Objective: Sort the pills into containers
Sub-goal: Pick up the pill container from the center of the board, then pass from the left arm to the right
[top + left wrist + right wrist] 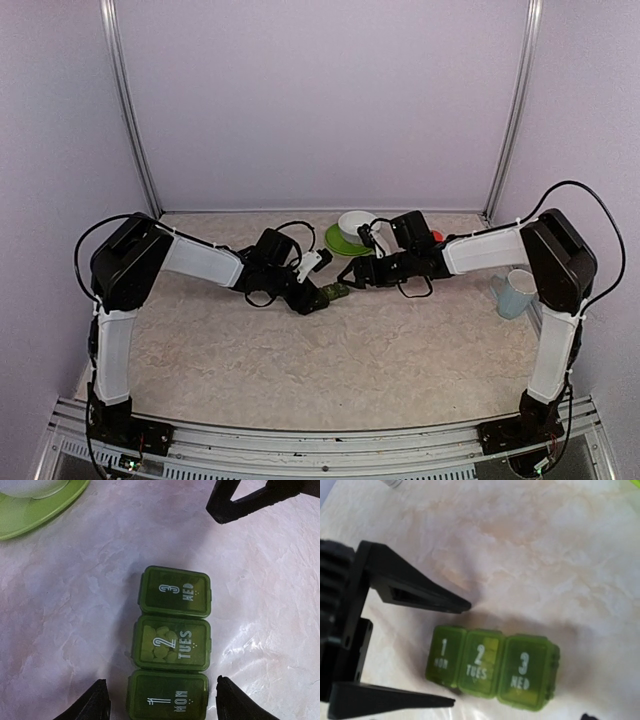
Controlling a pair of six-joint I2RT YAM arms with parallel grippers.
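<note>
Marbled table (60, 605) has the strip (172, 605) lying flat, pills (160, 647) showing under TUES, left gripper (161, 692) spread apart either side of its MON end, I'd guess to steady it, right gripper (352, 280) hanging wide near WED.

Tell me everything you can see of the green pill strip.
The pill strip is translucent green plastic: three joined square compartments, white-lettered 1 MON, 2 TUES, 3 WED, all lids shut. Pale pills show through the TUES lid; none show in the others. It lies flat on the marbled table. The open left gripper straddles its MON end without touching.
</note>
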